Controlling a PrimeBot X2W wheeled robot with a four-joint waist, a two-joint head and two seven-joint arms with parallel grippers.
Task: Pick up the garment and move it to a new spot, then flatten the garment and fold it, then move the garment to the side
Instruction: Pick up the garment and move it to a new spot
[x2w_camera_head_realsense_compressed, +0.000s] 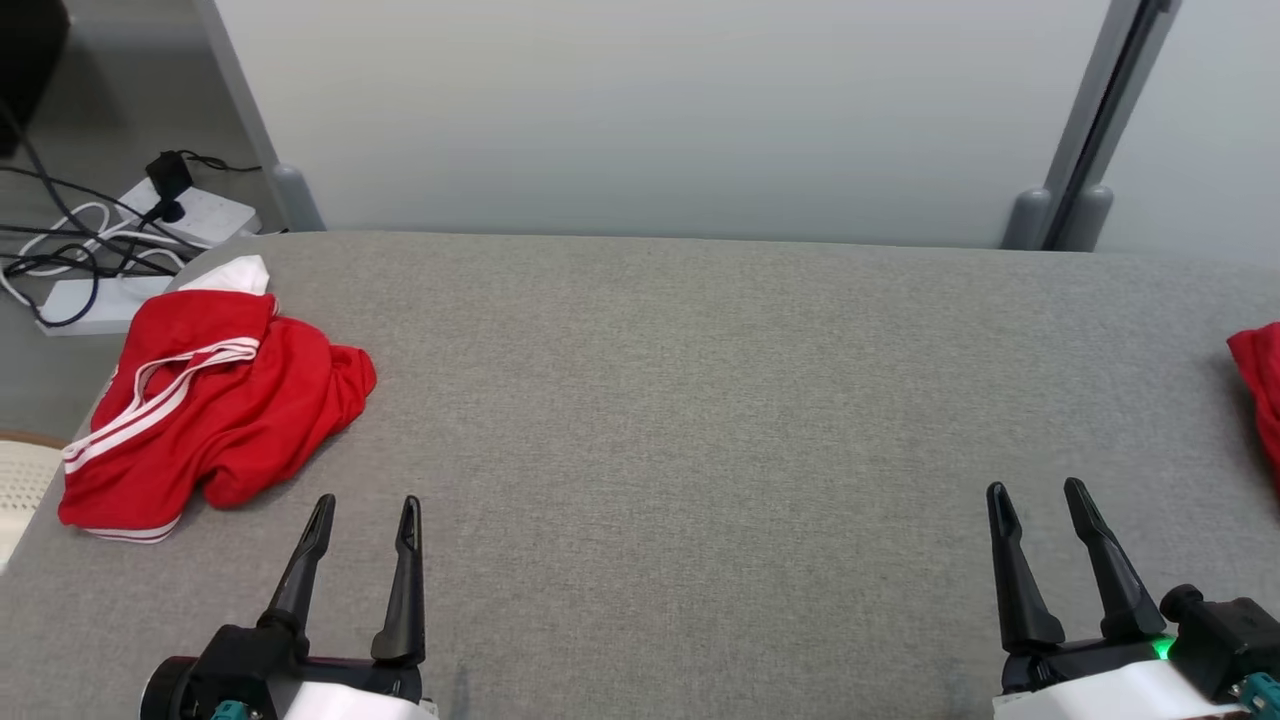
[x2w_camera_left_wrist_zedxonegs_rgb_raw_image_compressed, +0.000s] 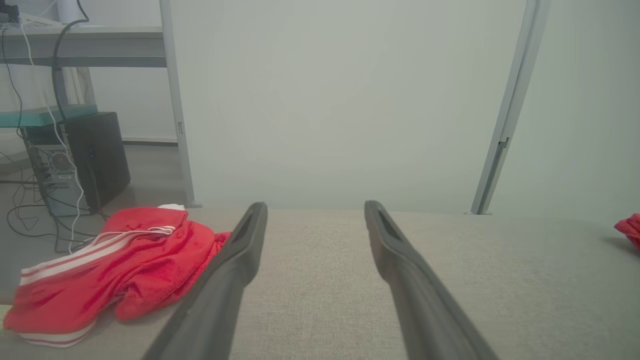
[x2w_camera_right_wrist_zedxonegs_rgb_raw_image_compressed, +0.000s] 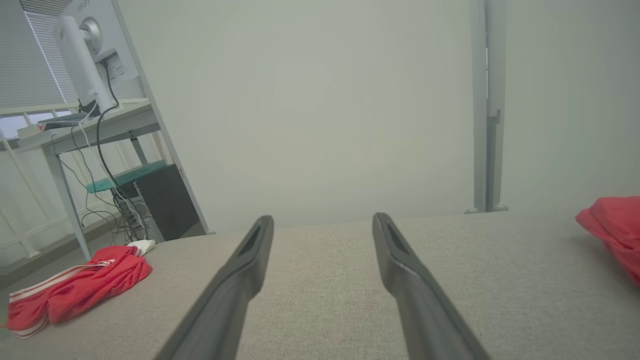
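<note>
head view: left tool (x2w_camera_head_realsense_compressed: 367, 505) and right tool (x2w_camera_head_realsense_compressed: 1035, 490) both released and empty, garment (x2w_camera_head_realsense_compressed: 215, 400) crumpled at the left end of the grey surface (x2w_camera_head_realsense_compressed: 700, 400).
the garment is red with white stripes and a white patch at its far edge; it lies in a loose heap by the surface's left rim, just ahead and to the left of the left tool, not touching it. each tool's two dark fingers stand apart, pointing away over bare grey cloth, and the right tool is well apart from the garment. a second red cloth (x2w_camera_head_realsense_compressed: 1258, 385) pokes in at the surface's right edge, near the right tool but clear of it. beyond the left corner a power strip (x2w_camera_head_realsense_compressed: 215, 212) with tangled cables sits on the floor, and a pale partition (x2w_camera_head_realsense_compressed: 650, 110) closes the far side.
</note>
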